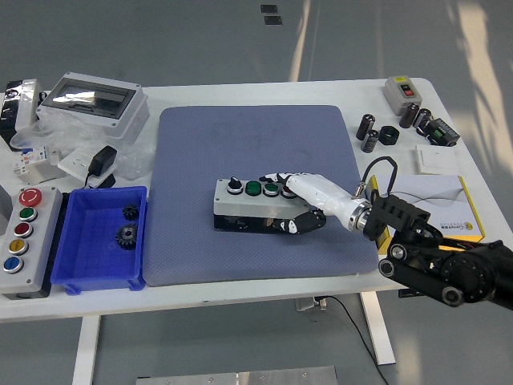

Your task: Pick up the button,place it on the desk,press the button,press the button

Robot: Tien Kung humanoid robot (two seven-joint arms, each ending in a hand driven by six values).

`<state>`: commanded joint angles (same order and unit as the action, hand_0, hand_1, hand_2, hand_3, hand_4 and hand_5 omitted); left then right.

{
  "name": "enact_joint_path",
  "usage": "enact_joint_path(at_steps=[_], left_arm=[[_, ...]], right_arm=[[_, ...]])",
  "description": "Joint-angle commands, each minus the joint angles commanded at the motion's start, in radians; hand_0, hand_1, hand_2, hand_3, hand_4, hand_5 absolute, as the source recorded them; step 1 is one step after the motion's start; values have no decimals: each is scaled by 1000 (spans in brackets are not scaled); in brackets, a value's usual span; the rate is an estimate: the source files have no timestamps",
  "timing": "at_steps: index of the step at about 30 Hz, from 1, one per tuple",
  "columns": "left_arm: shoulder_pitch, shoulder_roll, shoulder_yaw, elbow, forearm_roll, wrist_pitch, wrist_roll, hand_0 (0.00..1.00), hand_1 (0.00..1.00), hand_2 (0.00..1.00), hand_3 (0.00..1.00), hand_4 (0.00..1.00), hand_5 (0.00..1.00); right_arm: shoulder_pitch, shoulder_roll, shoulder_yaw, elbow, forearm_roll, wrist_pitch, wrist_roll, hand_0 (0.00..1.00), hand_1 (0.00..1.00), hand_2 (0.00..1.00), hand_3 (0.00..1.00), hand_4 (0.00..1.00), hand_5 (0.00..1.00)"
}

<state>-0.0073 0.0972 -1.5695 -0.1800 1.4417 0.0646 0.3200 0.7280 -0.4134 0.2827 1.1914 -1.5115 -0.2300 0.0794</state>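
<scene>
We are gripping the button box (252, 204) at its right end with our right hand (300, 200): the fingers (276, 177) are lying over the top by the rightmost buttons, and the thumb (295, 224) is curling against the box's near face, so the hand is pinching the box between them. The box is sitting near the middle of the blue mat (256, 192), a little toward the mat's near edge. Its long axis is running left to right, roughly parallel to the table's (240, 297) near edge, with the row of buttons facing up and the black knob at the left end. Our left hand is not showing. Off the mat, a second button box (24, 237) is lying at the table's near left corner beside a blue bin (100, 237).
</scene>
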Motion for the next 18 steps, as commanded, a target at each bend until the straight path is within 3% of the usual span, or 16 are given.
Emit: enact_joint_path(at_steps=[11,12,18], left_arm=[[3,1,2,0,2,-1,1,636,598,549,594,610,219],[3,1,2,0,2,-1,1,636,596,548,591,602,212],[2,2,0,0,6,-2,2,636,594,548,591,600,209]], right_arm=[[0,-23,8,36,9,3,4,930,912,908,998,525,2],[0,-24,8,38,9,3,4,988,955,991,998,568,2],[-1,-30,13,46,12,1,6,998,958,997,998,577,2]])
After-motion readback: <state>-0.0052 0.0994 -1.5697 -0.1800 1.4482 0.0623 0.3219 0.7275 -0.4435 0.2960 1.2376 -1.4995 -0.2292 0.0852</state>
